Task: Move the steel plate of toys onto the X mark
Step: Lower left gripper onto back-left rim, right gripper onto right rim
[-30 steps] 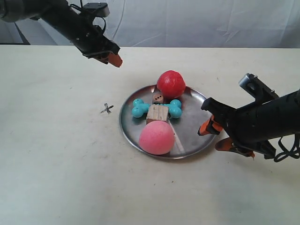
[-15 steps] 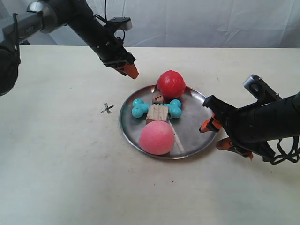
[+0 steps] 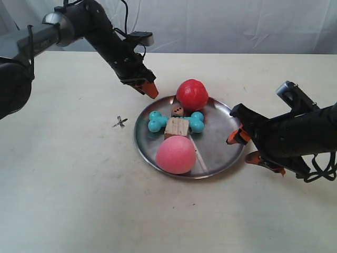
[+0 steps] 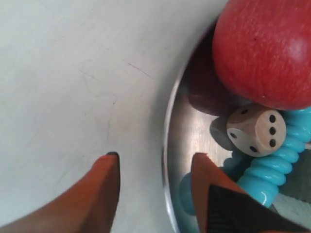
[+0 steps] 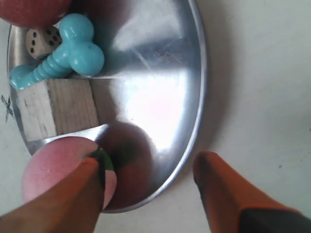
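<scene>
The steel plate (image 3: 218, 113) lies mid-table holding a red ball (image 3: 191, 94), a pink ball (image 3: 176, 155), a turquoise bone (image 3: 156, 122), a wooden block (image 3: 177, 126) and a small die (image 3: 178, 110). The X mark (image 3: 120, 122) is on the table just beyond the plate, on the side away from my right gripper. My left gripper (image 3: 149, 89) is open at the plate's far rim beside the red ball; its wrist view shows the rim (image 4: 167, 145) between its fingers. My right gripper (image 3: 247, 147) is open, its fingers astride the plate's rim (image 5: 194, 131) near the pink ball (image 5: 53, 165).
The pale tabletop (image 3: 79, 200) stretches around the plate, with a white cloth backdrop (image 3: 237, 26) behind its far edge. The black right arm (image 3: 300, 134) lies low over the table beside the plate.
My left gripper has swung down from the far corner to the plate's rim by the red ball. The right gripper has barely shifted. The plate and toys have not moved.
</scene>
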Motion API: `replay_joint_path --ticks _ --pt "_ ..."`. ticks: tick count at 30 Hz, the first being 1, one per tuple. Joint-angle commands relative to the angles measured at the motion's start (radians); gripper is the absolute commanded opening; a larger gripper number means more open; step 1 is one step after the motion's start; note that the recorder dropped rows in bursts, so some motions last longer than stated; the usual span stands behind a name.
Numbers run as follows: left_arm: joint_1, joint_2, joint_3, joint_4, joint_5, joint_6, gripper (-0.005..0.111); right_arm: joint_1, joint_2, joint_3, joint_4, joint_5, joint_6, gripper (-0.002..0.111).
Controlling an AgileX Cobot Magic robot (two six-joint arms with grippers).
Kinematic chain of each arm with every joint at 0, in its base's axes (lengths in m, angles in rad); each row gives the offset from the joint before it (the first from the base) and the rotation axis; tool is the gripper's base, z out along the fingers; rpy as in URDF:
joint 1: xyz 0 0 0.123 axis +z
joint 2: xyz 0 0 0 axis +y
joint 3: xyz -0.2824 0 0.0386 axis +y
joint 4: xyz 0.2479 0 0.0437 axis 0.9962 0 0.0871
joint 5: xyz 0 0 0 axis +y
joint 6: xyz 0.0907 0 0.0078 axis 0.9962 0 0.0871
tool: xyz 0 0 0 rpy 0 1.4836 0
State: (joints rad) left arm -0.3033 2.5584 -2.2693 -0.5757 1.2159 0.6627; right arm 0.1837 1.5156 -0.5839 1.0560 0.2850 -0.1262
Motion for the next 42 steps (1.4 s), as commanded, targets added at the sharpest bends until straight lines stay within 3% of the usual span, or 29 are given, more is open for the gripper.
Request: replay_joint_path --ticks 1,10,15,20,37,42 --pt "-0.030 0.029 -0.005 -0.015 0.005 -0.002 0.045 0.007 0.001 0.001 0.003 -0.028 -0.002 0.056" --pt "-0.050 0.051 -0.005 0.010 0.005 -0.002 0.045 0.168 0.082 0.001 0.148 -0.209 -0.002 0.056" --pt "-0.050 0.051 -0.005 0.018 0.005 -0.002 0.045 0.168 0.082 0.001 0.188 -0.219 -0.002 0.056" --pt "-0.050 0.051 -0.005 0.018 0.005 -0.009 0.045 0.168 0.082 0.001 0.135 -0.111 -0.005 0.056" --pt "-0.050 0.051 -0.005 0.018 0.005 -0.010 0.045 0.166 0.082 0.001 0.031 -0.105 0.057 0.056" --pt "-0.050 0.051 -0.005 0.018 0.005 -0.016 0.045 0.097 0.082 0.015 0.004 -0.079 0.084 0.056"
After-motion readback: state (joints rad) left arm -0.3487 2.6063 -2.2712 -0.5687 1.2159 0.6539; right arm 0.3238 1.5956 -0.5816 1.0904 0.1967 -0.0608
